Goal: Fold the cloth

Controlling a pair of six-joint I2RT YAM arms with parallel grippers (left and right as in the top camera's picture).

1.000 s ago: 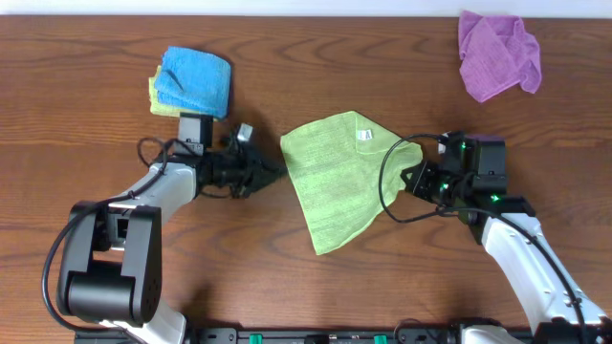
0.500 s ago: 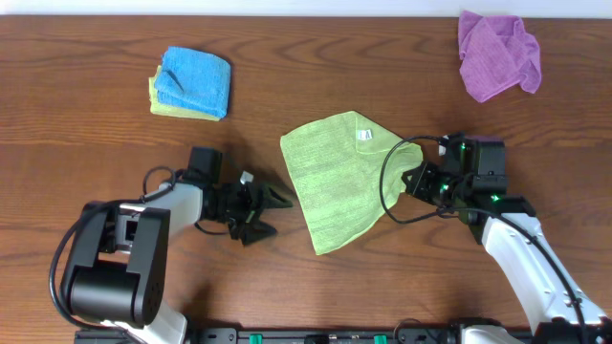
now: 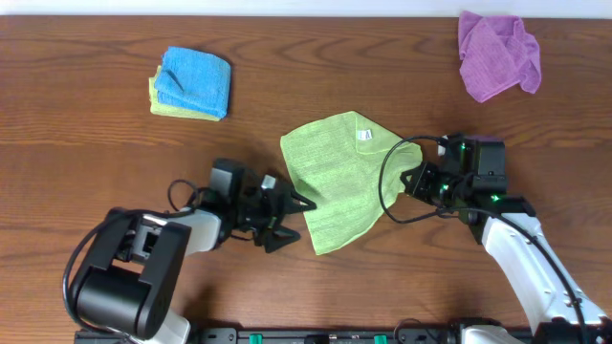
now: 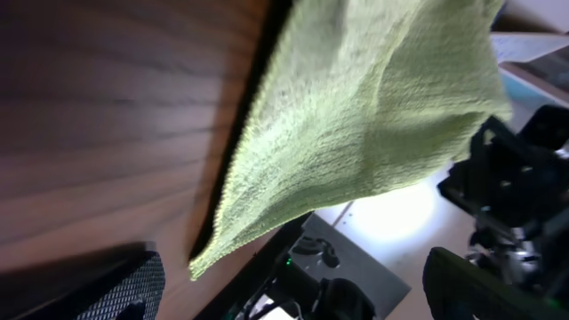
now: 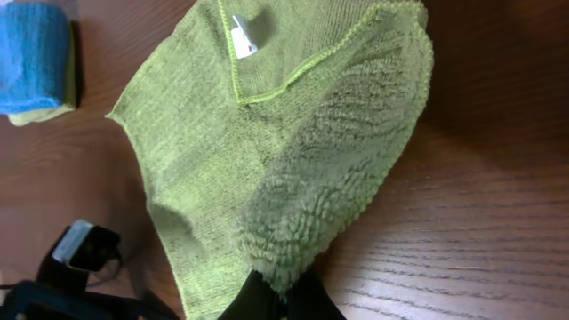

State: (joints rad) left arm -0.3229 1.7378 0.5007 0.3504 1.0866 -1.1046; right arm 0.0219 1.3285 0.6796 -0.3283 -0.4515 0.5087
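Observation:
The light green cloth point(image 3: 335, 182) lies partly folded on the wooden table, its white label point(image 3: 363, 135) near the far corner. My right gripper point(image 3: 413, 180) is shut on the cloth's right corner and holds it slightly raised. In the right wrist view, the fluffy cloth point(image 5: 267, 151) runs into the shut gripper point(image 5: 280, 298). My left gripper point(image 3: 292, 218) stands open, low over the table, just left of the cloth's near corner. In the left wrist view, that pointed corner of the cloth point(image 4: 373, 98) hangs ahead of the open gripper point(image 4: 293, 298) and lies between its spread fingers point(image 4: 124, 284) without touching them.
A folded blue cloth on a yellow-green one point(image 3: 191, 81) sits at the back left. A crumpled purple cloth point(image 3: 497, 53) lies at the back right. Black cables loop from the right arm over the green cloth's right edge point(image 3: 387, 186).
My left gripper has opened wide and moved back toward me and slightly to the right, from beside the cloth's left corner to its near corner. The right gripper and the cloth have stayed put.

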